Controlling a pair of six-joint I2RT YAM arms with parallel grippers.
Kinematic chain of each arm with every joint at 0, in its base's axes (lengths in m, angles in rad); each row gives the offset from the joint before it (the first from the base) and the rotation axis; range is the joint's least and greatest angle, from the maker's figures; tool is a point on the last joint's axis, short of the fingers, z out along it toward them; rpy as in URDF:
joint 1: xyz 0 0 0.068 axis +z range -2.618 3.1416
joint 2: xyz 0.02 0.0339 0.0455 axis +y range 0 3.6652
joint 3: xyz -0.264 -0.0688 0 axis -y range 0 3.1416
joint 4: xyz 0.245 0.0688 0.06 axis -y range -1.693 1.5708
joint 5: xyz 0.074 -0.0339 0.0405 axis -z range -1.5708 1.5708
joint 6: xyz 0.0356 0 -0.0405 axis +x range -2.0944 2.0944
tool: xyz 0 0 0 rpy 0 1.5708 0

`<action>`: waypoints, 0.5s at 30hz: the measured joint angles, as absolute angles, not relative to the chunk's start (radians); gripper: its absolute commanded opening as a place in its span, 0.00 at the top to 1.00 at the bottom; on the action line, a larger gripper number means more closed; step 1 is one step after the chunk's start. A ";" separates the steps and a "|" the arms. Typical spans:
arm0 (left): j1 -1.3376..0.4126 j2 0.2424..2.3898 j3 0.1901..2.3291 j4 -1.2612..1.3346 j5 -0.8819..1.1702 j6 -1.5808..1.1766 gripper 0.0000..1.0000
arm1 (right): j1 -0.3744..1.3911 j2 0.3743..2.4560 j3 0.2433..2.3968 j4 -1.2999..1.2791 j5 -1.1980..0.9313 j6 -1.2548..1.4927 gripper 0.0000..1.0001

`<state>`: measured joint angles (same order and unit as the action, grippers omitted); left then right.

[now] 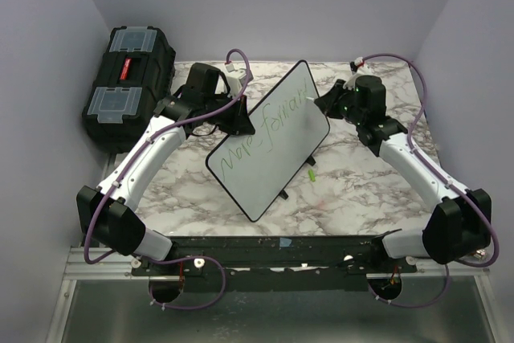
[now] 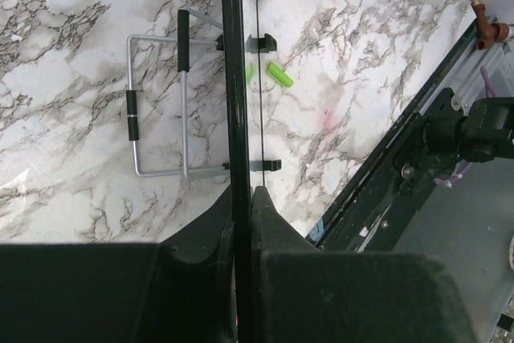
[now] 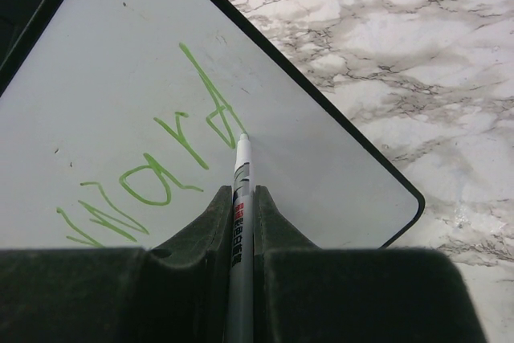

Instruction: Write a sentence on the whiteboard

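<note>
Top view: both arms were reached inward to the whiteboard [image 1: 269,140], propped tilted on the tabletop [image 1: 361,190], long axis running near-left to far-right.
Left wrist view: the left claw [image 2: 243,194] was clamped on the board's edge; a wire stand [image 2: 161,102] was revealed behind.
Right wrist view: the right claw [image 3: 241,194] was closed on a marker [image 3: 242,166], its tip touching the sentence [image 3: 152,174].
</note>
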<state>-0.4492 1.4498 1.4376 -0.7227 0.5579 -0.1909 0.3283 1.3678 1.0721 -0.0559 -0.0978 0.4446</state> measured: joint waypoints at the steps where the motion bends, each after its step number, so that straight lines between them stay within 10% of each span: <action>1: -0.449 1.450 1.438 -0.722 0.558 -0.189 1.00 | 0.328 1.362 1.072 -0.059 -0.098 0.444 0.99; 15: -0.450 1.450 1.438 -0.720 0.566 -0.168 1.00 | 0.328 1.177 1.076 -0.189 -0.086 0.424 0.99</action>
